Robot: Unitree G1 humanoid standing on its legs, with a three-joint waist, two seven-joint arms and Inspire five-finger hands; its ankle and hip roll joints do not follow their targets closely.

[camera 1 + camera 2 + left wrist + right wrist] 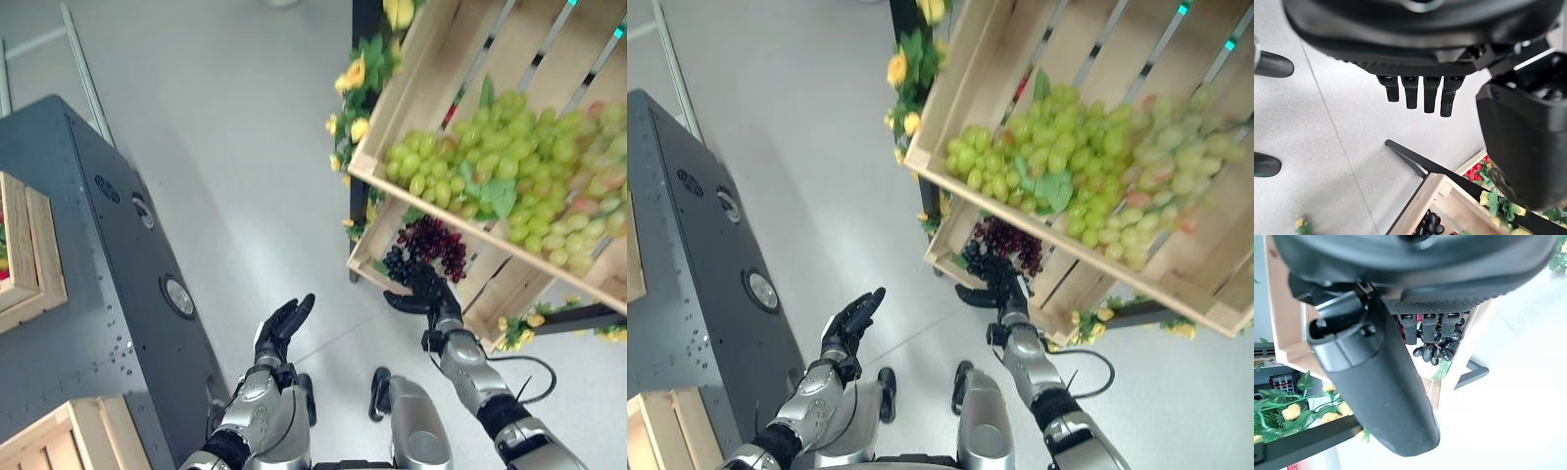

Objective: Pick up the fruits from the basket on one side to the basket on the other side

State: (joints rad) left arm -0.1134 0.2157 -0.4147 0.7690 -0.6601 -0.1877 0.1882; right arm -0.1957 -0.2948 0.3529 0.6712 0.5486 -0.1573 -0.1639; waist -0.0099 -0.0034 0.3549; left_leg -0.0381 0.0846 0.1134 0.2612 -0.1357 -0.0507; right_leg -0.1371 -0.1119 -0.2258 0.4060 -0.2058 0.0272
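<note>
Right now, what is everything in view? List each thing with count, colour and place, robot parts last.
Green grapes: one heap, green with some pinkish, in the upper wooden crate on the right.
Dark grapes: two bunches, one dark red and one black, in the lower wooden crate on the right.
Artificial flowers: several, yellow with green leaves, along the rack's dark post.
Dark cabinet: one, grey-black, on the left.
Wooden crates on the left: two, pale wood, on the cabinet side.
Floor: light grey, between the two sides.
Left hand: dark, fingers straight, over the floor, holding nothing.
Right hand: dark, at the dark grapes; grip unclear.
</note>
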